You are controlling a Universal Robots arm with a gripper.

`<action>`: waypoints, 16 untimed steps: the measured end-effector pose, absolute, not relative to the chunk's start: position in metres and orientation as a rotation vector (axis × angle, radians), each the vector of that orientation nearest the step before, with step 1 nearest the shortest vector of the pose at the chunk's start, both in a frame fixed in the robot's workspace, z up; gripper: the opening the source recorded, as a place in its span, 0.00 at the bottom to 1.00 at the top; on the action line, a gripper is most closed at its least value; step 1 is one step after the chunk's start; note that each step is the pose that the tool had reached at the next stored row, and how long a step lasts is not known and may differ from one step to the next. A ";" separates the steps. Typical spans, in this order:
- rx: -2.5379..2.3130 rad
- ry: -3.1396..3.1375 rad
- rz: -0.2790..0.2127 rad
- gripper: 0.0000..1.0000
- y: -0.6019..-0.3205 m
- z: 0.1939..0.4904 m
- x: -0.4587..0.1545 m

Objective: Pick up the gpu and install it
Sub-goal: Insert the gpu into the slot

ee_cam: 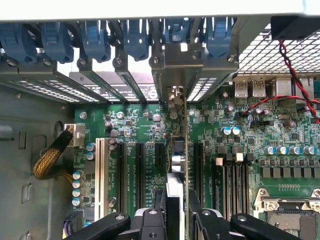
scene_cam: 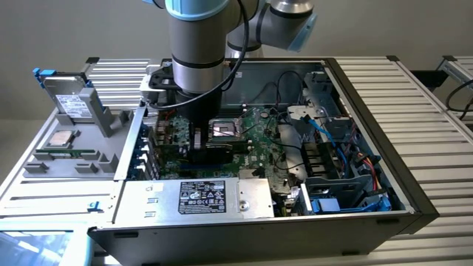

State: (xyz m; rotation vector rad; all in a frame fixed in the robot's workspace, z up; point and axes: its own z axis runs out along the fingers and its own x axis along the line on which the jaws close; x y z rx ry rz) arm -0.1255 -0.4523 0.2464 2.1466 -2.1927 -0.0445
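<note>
**Q:** What sits at the exterior view's left?

**A:** A grey tray (scene_cam: 74, 158) rests on the ribbed metal surface (scene_cam: 421, 100). A grey drive (scene_cam: 72, 102) with a white label stands upright at the tray's far end. A square chip (scene_cam: 59, 138) lies flat nearer the camera.

**Q:** And just right of that?

**A:** An open computer case (scene_cam: 369, 221), seen from above. A silver power supply (scene_cam: 196, 198) fills its near-left corner, and the green motherboard (scene_cam: 255, 141) lies beyond it. The arm (scene_cam: 196, 50) comes straight down into the case over the board's left part.

**Q:** Where is the gpu, and how is the tool set?

**A:** The tool (scene_cam: 198, 130) is closed partway, gripping the gpu (ee_cam: 178, 150) with one black finger (ee_cam: 196, 215) on each face. The card stands on edge, upright, among the long black slots (ee_cam: 140, 170) on the board. Its silver bracket (ee_cam: 175, 92) reaches the case's rear wall, under a row of blue latches (ee_cam: 95, 40). I cannot tell whether it is seated in a slot.

**Q:** What lies further right?

**A:** The processor socket (scene_cam: 224, 128) is just beside the tool. Past it are loose black and white cables, then a blue cable (scene_cam: 325, 133). Drive bays (scene_cam: 347, 191) sit in the near-right corner.
</note>
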 end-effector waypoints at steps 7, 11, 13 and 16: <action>2.147 -2.193 -0.045 0.28 -0.452 0.246 -0.126; 2.146 -2.193 -0.045 0.28 -0.452 0.245 -0.126; 2.147 -2.193 -0.045 0.28 -0.452 0.245 -0.126; 2.147 -2.193 -0.045 0.28 -0.452 0.244 -0.126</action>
